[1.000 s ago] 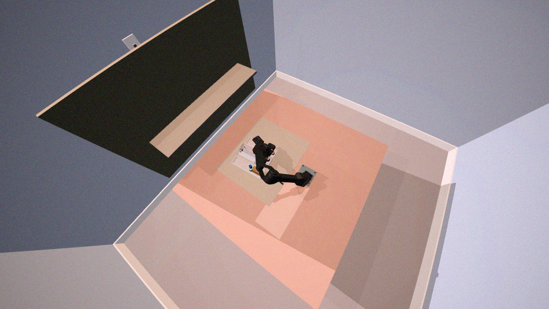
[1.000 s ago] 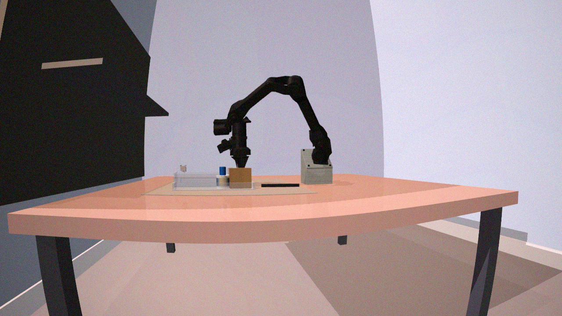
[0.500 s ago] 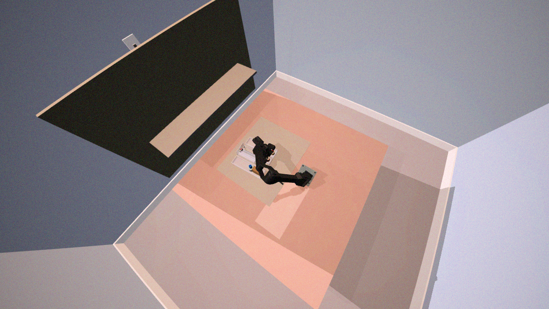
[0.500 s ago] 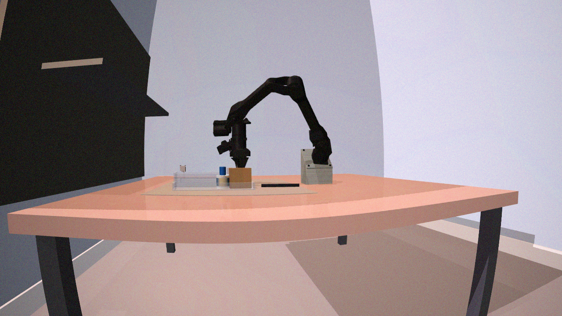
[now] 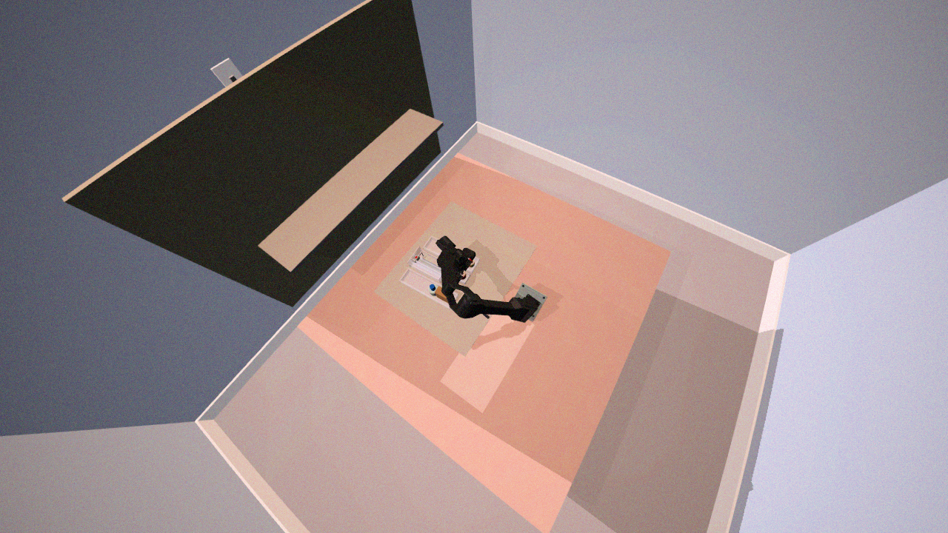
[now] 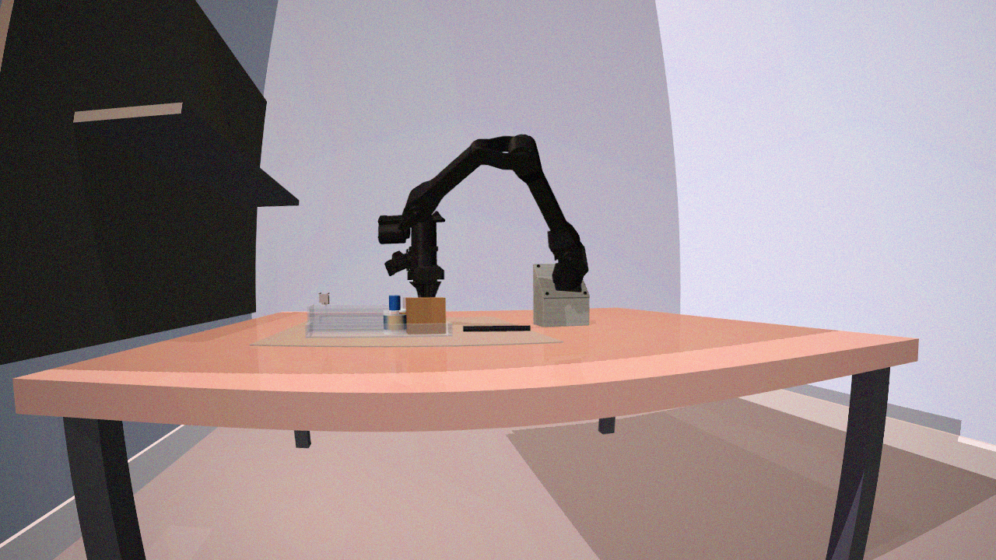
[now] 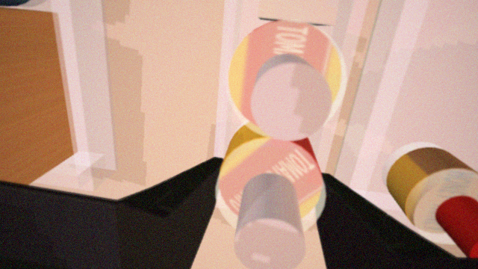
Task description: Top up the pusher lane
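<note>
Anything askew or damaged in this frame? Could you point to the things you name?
Nothing stands out. The gripper (image 7: 269,175) grips the front tomato jar (image 7: 299,161), close before the matching rear jar (image 7: 258,41); no spill or damage shows in the wrist view. Whether the jars touch, I cannot tell.

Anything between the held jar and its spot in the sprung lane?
Yes, the matching lane jar, just ahead of the held jar; it likely must be pushed back. Can't tell whether they touch. Nothing else visible intervenes.

Black arm (image 5: 486,306) (image 6: 480,156) arched high, wrist bent down; hand (image 6: 426,295) (image 7: 269,175) pointing downward, fingers clamped partway apart.
</note>
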{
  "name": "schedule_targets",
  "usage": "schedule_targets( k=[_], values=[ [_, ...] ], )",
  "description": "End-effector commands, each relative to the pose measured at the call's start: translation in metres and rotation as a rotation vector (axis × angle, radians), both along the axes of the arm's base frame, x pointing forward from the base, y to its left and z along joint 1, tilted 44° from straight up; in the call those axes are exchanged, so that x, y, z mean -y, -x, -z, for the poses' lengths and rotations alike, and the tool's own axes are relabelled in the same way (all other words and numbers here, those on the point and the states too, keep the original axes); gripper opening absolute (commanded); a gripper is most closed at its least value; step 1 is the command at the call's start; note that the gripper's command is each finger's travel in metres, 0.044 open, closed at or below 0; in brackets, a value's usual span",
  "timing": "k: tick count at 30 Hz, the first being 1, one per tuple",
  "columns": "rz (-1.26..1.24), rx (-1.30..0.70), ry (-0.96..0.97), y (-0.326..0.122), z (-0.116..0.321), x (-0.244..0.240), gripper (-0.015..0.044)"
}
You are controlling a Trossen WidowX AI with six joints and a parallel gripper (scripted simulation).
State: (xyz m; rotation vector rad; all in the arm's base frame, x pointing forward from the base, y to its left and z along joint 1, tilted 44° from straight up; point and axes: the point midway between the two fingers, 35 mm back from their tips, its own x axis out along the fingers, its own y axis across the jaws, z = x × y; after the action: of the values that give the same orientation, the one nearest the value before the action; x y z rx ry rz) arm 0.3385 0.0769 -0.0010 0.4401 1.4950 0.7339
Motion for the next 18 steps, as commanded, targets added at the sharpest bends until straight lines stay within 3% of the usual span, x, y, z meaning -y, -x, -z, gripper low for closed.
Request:
schedule_targets(
  k=[1,18],
  values=[
    [0.005,0.014,-0.011,-0.0032,-0.0008,-0.002,0.0],
    [0.005,0.014,-0.012,-0.0015,0.0037,-0.006,0.0]
  ],
)
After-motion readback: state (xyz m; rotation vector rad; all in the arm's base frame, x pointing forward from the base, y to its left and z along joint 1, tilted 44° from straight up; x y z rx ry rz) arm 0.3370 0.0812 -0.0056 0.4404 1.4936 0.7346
